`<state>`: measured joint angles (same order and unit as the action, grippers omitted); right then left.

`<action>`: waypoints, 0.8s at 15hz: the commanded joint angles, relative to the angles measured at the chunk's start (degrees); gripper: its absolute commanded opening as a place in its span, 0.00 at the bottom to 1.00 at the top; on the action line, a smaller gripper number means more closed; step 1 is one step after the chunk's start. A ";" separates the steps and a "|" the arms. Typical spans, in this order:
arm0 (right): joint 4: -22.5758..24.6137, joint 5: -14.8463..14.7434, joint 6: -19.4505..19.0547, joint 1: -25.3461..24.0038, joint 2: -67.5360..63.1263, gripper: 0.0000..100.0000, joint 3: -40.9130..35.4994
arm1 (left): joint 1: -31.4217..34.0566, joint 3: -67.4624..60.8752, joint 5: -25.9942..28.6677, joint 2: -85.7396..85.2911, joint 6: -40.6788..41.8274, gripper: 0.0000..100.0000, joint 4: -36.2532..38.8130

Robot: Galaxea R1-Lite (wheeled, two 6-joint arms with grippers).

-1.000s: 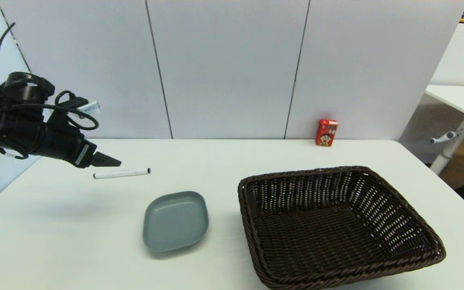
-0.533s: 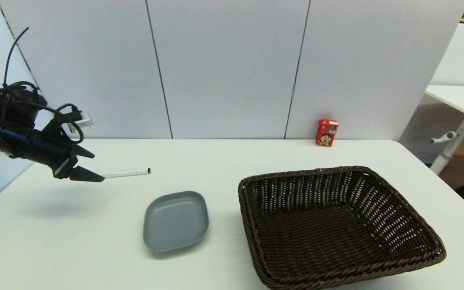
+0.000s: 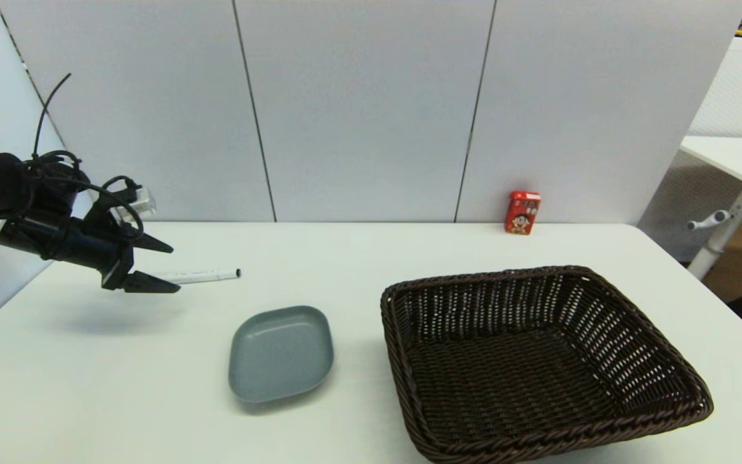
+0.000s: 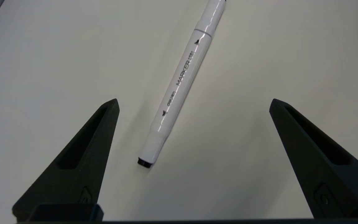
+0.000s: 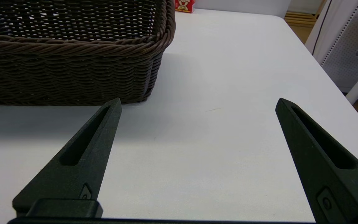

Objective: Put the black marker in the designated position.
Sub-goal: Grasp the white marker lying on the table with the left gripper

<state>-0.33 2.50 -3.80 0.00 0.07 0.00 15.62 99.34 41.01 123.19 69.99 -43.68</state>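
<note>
The black marker [image 3: 207,276] lies flat on the white table at the far left, a white barrel with black tips. My left gripper [image 3: 163,265] hovers open just above the table at the marker's left end, one finger behind it and one in front. In the left wrist view the marker [image 4: 182,77] runs lengthwise between the spread fingers, untouched, with the left gripper [image 4: 194,101] open over its near half. My right gripper [image 5: 198,99] stands open low over the table beside the basket, outside the head view. No mark on the tabletop shows the designated position.
A grey rounded-square dish [image 3: 281,353] sits near the middle front. A large dark wicker basket [image 3: 538,361] fills the right half; its wall [image 5: 73,71] is close to the right gripper. A small red box [image 3: 522,211] stands by the back wall.
The left gripper dropped lower and drew back left, turned its open fingers, then edged right until they straddle the marker's left end. The marker has not moved.
</note>
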 commanded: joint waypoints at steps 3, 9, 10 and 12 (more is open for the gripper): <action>-0.02 0.05 -0.06 0.00 -0.07 1.00 0.00 | -0.06 1.91 3.20 4.26 0.50 1.00 -0.35; -0.02 0.05 -0.06 0.00 -0.07 1.00 0.00 | -0.15 3.67 4.25 7.42 0.59 1.00 -0.18; -0.02 0.05 -0.06 0.00 -0.07 1.00 0.00 | -0.24 3.75 4.25 7.77 0.59 1.00 -0.18; -0.02 0.05 -0.06 0.00 -0.07 1.00 0.00 | -0.32 4.19 4.43 8.39 0.59 1.00 -0.09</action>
<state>-0.33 2.52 -3.83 0.00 0.07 0.00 15.32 103.25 45.12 130.79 70.19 -43.61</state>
